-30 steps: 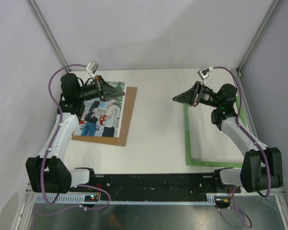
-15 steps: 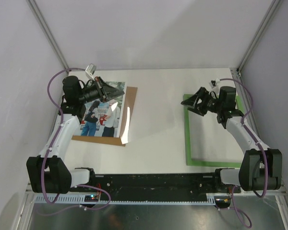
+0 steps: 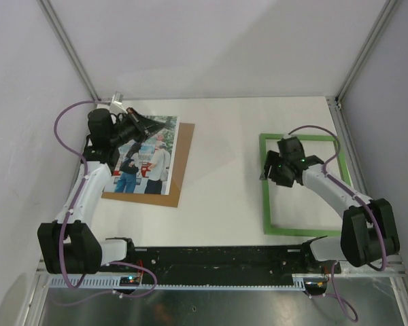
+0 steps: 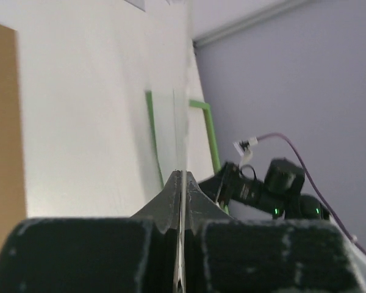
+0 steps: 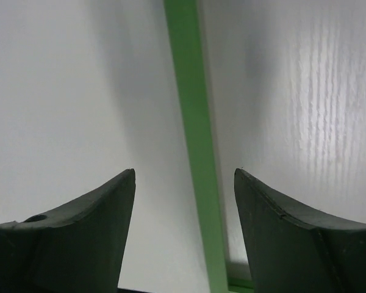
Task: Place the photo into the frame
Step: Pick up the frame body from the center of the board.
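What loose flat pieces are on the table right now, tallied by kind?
photo: 1
brown backing board: 1
green frame: 1
Total: 3
Not counted: a thin edge pinched in the left gripper, seen edge-on in the left wrist view; I cannot tell what it is.
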Robot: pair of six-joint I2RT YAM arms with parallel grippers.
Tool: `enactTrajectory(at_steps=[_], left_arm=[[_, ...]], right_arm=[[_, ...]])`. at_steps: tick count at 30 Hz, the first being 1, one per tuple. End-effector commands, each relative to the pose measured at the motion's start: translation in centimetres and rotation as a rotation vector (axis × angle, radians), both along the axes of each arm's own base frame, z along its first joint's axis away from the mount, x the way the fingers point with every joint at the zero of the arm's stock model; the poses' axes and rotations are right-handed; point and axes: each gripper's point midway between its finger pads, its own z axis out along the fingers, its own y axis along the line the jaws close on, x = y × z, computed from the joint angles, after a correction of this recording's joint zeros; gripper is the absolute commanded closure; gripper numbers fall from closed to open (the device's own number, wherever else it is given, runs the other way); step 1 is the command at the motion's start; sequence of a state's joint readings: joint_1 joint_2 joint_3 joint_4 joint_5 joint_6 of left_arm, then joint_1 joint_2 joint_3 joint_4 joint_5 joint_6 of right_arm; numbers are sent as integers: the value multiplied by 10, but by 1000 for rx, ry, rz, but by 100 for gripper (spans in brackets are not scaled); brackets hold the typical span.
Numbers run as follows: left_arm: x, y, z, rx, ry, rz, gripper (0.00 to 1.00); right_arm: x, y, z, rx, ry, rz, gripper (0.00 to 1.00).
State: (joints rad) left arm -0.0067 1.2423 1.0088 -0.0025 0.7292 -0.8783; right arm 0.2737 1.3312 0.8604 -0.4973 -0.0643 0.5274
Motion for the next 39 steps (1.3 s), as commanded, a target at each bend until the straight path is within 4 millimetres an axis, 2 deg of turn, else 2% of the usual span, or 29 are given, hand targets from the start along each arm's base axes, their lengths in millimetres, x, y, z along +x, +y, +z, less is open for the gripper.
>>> enactTrajectory(at_steps=[1,5,10,15,17,20,22,25,28,32,39], left_arm=[[21,42,35,83,-107,228,100],[28,57,45,101,-118,320,100],[32,66,58,110,-141,368,100],[33,73,61,121,-147,393,100],[33,75,61,126,-148,401,100],[31,80,63,136,-155,416,100],[30,85,65,144,-159,433,100],[27,96,68,166,-167,478,100],[22,110,70,199,-173,544,100],[16,129,74,241,-179,638,100],[9,147,91,269,-217,738,100]], right_arm=[[-4,-22,-17,-278,30,-40,32],[-6,-13,-33,-339,48,-9,40],[-8,-1,-54,-368,80,28,52],[-11,6,-70,-397,107,61,55],[-12,8,-76,-400,119,72,63],[-10,13,-73,-387,124,90,91],[-3,20,-58,-363,106,103,98],[13,41,-17,-286,38,126,100],[28,68,42,-175,-63,156,100],[36,96,116,-28,-170,191,100],[31,148,229,331,-314,296,100]])
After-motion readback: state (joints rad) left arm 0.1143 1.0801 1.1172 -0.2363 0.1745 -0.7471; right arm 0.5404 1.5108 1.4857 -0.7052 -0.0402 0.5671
